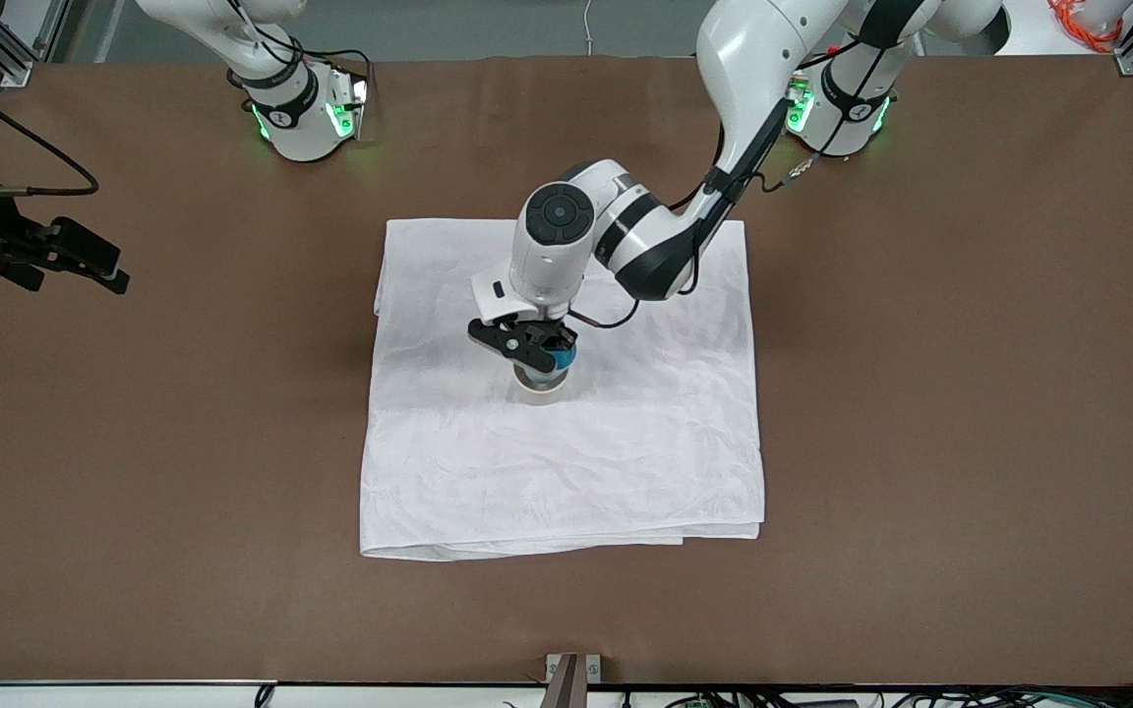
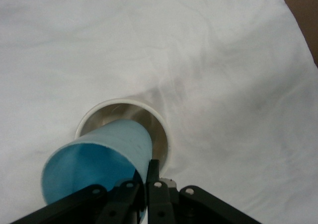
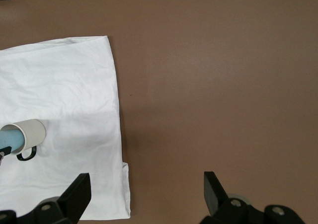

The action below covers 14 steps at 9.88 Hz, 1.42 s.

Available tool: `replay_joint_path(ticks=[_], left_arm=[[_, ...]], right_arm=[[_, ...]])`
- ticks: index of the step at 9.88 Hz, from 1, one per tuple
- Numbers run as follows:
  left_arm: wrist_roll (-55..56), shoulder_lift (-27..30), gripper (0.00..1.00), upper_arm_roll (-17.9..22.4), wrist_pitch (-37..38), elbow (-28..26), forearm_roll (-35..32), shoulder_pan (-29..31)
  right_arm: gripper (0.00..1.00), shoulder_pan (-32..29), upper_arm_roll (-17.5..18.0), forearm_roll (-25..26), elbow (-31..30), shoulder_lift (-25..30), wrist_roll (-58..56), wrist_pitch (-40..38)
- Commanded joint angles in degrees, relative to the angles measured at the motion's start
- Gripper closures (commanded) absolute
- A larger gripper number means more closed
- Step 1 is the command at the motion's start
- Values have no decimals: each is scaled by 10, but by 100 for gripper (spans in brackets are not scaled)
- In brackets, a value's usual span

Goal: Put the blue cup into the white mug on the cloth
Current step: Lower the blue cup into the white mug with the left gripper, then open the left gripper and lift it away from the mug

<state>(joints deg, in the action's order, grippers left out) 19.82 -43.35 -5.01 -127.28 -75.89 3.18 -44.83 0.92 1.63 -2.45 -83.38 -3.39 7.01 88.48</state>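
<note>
The white mug (image 1: 535,386) stands upright near the middle of the white cloth (image 1: 576,472). The blue cup (image 1: 561,363) sits with its lower part inside the mug's mouth, its upper part sticking out. My left gripper (image 1: 539,346) is over the mug, shut on the cup's rim. In the left wrist view the fingers (image 2: 153,170) pinch the wall of the blue cup (image 2: 99,159), one inside and one outside, above the mug (image 2: 160,134). My right gripper (image 1: 112,271) waits open at the right arm's end of the table, holding nothing.
The brown table (image 1: 921,393) surrounds the cloth on all sides. The right wrist view shows the cloth's folded corner (image 3: 121,194), the mug (image 3: 32,129) with its black handle (image 3: 26,154), and the open right gripper (image 3: 146,186) over bare table.
</note>
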Motion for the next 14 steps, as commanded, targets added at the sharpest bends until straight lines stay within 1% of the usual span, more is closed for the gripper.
replay_joint_path(ticks=[1,2,4,5,7,8,9,10,11,12,13,14], left_arm=[[-3,-11,93,7,-7,14,1,-4],[-3,-11,89,7,-8,14,2,-4],[-2,-9,62,7,-8,14,2,-5],[0,-4,58,7,-5,13,1,-4],[1,26,58,8,23,13,-1,-4],[1,48,58,10,55,13,-2,1],[0,78,58,14,89,13,-4,10],[0,118,56,27,137,12,-11,26],[0,149,52,42,194,11,-28,51],[-3,173,45,46,228,11,-60,74],[-1,192,32,47,242,11,-64,116],[-5,203,1,47,242,12,-65,162]], right_arm=[[0,-14,13,1,3,1,-2,-8],[0,-13,13,1,3,1,-2,-7],[0,-12,13,1,2,1,-3,-7],[0,-11,13,1,2,1,-3,-7],[0,-8,13,1,2,1,-3,-6],[0,-7,13,1,2,1,-2,-5],[0,-6,13,1,2,1,-2,-6],[0,-5,13,1,2,1,-2,-6],[0,0,13,1,2,1,-1,-4],[0,6,13,1,0,1,-1,-4],[0,7,13,1,0,1,-1,-5],[0,7,13,1,-1,1,-1,-7]])
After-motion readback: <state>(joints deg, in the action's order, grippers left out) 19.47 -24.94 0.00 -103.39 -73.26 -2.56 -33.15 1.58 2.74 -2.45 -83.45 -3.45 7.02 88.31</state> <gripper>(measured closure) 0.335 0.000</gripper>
